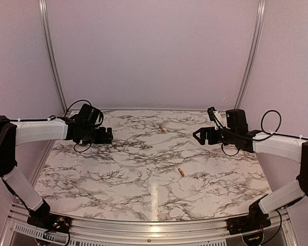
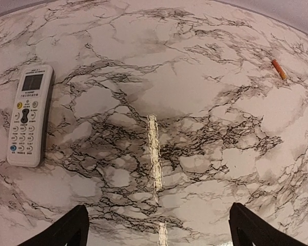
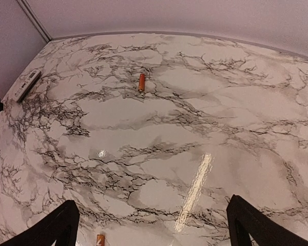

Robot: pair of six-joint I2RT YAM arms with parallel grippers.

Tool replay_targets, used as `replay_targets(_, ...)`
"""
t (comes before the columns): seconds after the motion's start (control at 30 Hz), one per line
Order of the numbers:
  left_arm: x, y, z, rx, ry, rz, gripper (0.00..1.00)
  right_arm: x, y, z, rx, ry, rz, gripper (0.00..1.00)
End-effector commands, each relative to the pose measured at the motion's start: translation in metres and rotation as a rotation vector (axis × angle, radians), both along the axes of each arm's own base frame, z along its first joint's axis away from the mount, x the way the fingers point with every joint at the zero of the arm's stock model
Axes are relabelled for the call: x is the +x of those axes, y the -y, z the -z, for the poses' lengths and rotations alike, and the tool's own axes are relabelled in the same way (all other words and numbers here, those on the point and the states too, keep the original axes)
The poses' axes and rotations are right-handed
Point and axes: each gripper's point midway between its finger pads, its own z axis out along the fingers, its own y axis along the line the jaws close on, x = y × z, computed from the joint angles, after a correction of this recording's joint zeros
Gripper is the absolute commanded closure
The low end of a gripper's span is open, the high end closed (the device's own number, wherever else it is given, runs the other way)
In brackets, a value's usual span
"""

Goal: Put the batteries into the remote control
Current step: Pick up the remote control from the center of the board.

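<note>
We count one remote control (image 2: 30,115), face up by the left edge of the table (image 1: 118,169), long axis running away from the left wrist camera, screen end farthest, print too small to read. Two in number, the far battery (image 1: 161,128) and near battery (image 1: 180,172) lie well apart mid-table, each slanted. The left gripper (image 1: 109,136) and right gripper (image 1: 196,135) gape wide, empty.

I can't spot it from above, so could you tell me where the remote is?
The remote lies face up near the table's left edge, close to the left gripper, visible in both wrist views.
</note>
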Motion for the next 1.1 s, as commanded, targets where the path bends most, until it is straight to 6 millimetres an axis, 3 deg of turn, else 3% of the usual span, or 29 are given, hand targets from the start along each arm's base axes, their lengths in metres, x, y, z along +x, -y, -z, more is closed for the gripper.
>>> replay_targets(0.0, 0.022, -0.043, -0.007, 0.043, -0.023, -0.097, 0.01, 0.008, 0.001, -0.008, -0.038, 0.007, 0.025, 0.01)
replay_targets(0.17, 0.042, -0.097, -0.009, 0.124, -0.052, -0.205, 0.01, 0.006, -0.008, -0.011, -0.019, 0.004, -0.027, 0.01)
replay_targets(0.27, 0.050, -0.115, -0.004, 0.156, -0.073, -0.226, 0.01, 0.005, -0.011, -0.010, -0.013, -0.001, -0.043, 0.01)
replay_targets(0.57, 0.066, -0.112, 0.026, 0.185, -0.131, -0.172, 0.02, -0.001, -0.020, -0.010, 0.012, -0.008, -0.103, 0.01)
replay_targets(0.77, 0.075, -0.126, 0.039, 0.280, -0.145, -0.198, 0.03, -0.005, -0.028, -0.011, 0.045, -0.017, -0.146, 0.01)
replay_targets(1.07, 0.086, -0.136, 0.070, 0.231, -0.202, -0.178, 0.05, -0.005, -0.035, -0.014, 0.081, -0.009, -0.171, 0.01)
